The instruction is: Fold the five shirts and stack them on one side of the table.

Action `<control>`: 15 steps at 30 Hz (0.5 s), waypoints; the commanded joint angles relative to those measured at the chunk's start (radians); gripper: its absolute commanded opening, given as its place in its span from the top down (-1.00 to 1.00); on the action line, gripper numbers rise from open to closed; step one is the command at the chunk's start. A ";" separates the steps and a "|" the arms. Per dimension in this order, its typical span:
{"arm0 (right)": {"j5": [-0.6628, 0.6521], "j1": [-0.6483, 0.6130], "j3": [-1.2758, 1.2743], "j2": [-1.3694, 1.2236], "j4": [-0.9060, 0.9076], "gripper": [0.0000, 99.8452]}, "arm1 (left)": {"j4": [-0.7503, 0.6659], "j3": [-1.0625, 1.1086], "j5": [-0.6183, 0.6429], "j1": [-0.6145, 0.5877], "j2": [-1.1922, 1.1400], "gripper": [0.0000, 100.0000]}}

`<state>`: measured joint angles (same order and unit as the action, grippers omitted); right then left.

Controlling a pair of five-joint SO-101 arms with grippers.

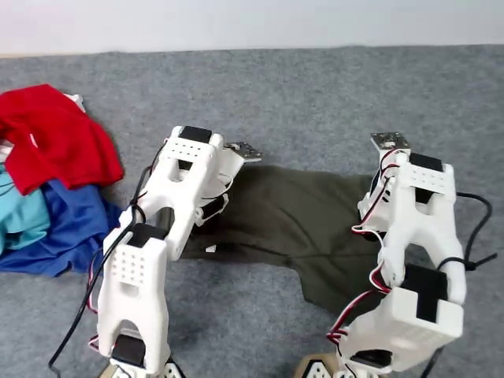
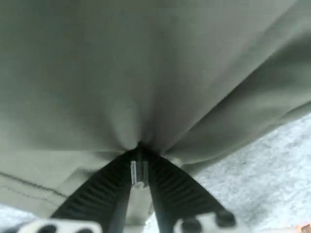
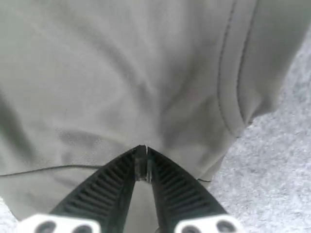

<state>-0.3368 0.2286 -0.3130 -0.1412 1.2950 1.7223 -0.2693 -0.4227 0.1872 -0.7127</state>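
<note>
An olive-green shirt [image 1: 291,216] lies spread on the grey table between my two arms. The left gripper [image 2: 140,154] is shut on a pinch of the olive shirt [image 2: 146,73] at its left side, where the cloth puckers into the fingertips. The right gripper [image 3: 141,158] is shut on nothing, just over the olive shirt [image 3: 121,73] near a stitched hem at the shirt's right side. In the high view both grippers are hidden under the white arm bodies. A pile with a red shirt [image 1: 55,134], a blue shirt [image 1: 67,228] and a teal shirt [image 1: 20,216] sits at the left edge.
The grey felt table [image 1: 315,94] stretches bare behind the arms. Black cables [image 1: 472,236] hang beside the right arm, and another cable runs down by the left arm's base.
</note>
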 commanded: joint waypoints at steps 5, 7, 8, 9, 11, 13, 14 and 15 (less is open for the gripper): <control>-0.003 -0.001 0.038 0.056 -0.001 0.98 | 0.031 0.065 0.008 -0.034 0.031 0.99; -0.003 -0.001 0.038 0.056 -0.001 0.98 | 0.031 0.081 0.008 -0.032 0.084 0.99; -0.003 -0.001 0.038 0.058 -0.001 0.98 | 0.031 0.085 0.008 -0.029 0.121 0.99; -0.003 -0.001 0.038 0.058 -0.001 0.98 | 0.031 0.087 0.008 -0.025 0.164 0.99; -0.003 -0.001 0.038 0.059 -0.001 0.98 | 0.031 0.087 0.008 -0.006 0.252 0.99; -0.003 -0.001 0.038 0.064 0.005 0.98 | 0.031 0.087 0.008 0.018 0.336 0.99; -0.003 -0.001 0.038 0.064 0.007 0.98 | 0.031 0.087 0.008 0.032 0.368 0.99; -0.003 -0.001 0.038 0.065 0.008 0.98 | 0.031 0.087 0.008 0.044 0.400 0.99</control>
<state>-0.3368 0.2286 -0.3130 -0.1412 1.2950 1.7223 -0.1803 -0.4181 0.1949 -0.4565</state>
